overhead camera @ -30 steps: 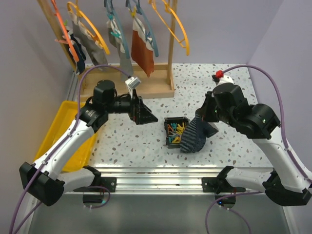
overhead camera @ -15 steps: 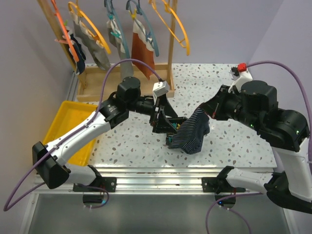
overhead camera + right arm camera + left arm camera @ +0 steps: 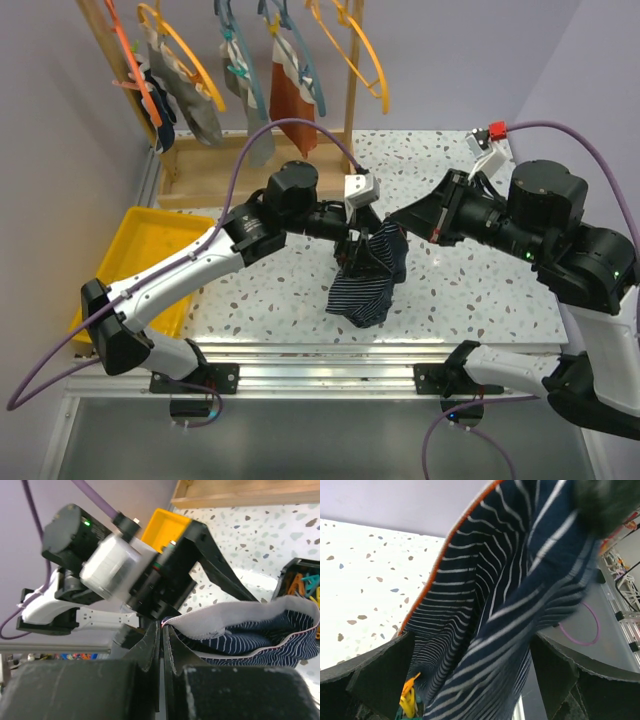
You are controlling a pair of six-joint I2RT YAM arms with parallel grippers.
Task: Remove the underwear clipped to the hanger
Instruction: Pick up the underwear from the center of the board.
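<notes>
Pointing inward, right end effector [image 3: 393,222] clamps striped underwear [image 3: 362,295]; left end effector [image 3: 362,250] gapes wide around it.

The underwear [image 3: 365,290] hangs between left hand [image 3: 364,250] and right hand [image 3: 394,222], rack [image 3: 200,168] behind, tray [image 3: 128,238] left.

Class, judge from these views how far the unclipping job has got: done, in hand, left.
Done: the striped navy briefs are off the rack. In hand: the right tool pinches their edge, the left tool open around them. Left: the rust-brown briefs and grey briefs hang on the rack.
</notes>
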